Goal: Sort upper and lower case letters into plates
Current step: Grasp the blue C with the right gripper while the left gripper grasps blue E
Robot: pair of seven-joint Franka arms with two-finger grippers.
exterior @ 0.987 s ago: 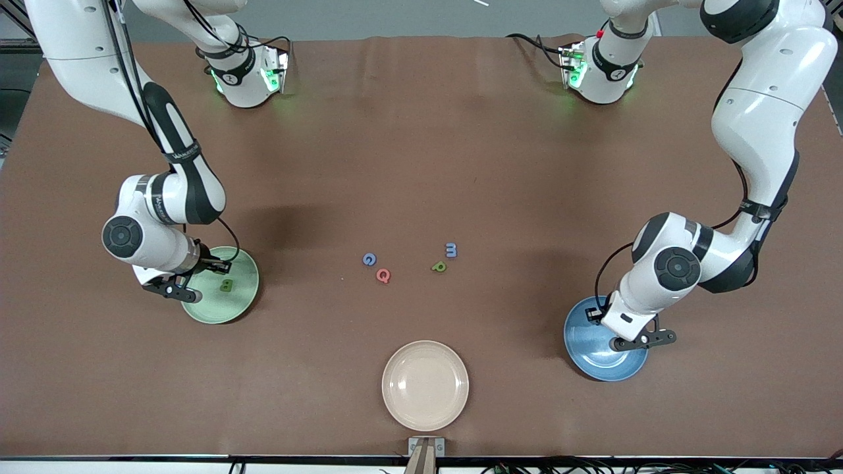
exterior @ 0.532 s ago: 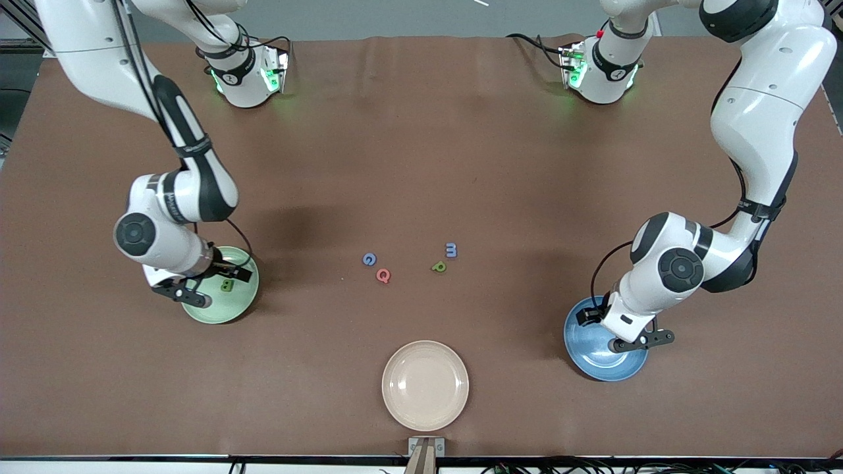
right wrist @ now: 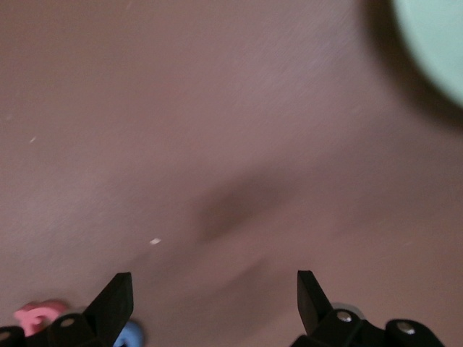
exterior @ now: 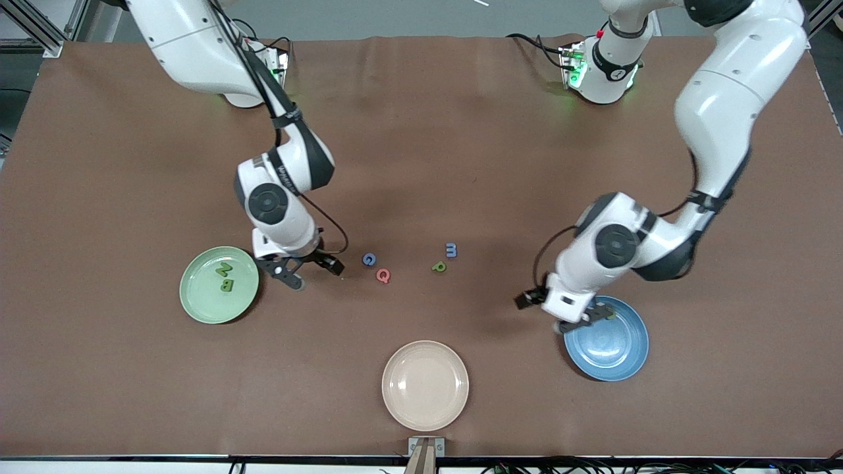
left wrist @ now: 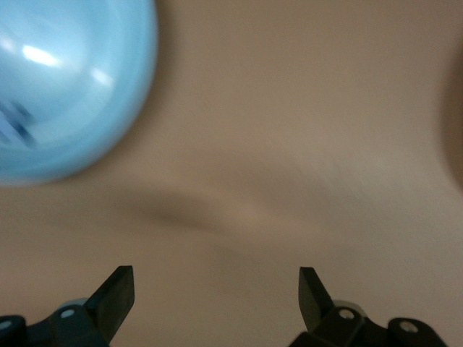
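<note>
Green plate (exterior: 197, 303) at frame left holds two letters; both hands, right (exterior: 308, 268) and left (exterior: 560, 313), spread apart, empty.

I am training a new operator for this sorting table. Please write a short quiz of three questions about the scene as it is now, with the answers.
1. True or false: the green plate holds two letters.
2. How many loose letters lie on the table between the green plate and the blue plate?
3. What lies in the cream plate? A) a red Q  B) nothing  C) a blue m

Key
1. True: a green N and a green B.
2. Four: blue G, red Q, green P, blue m.
3. B.

Extra: the right gripper is open beside the blue G; the left gripper is open at the blue plate's edge.
</note>
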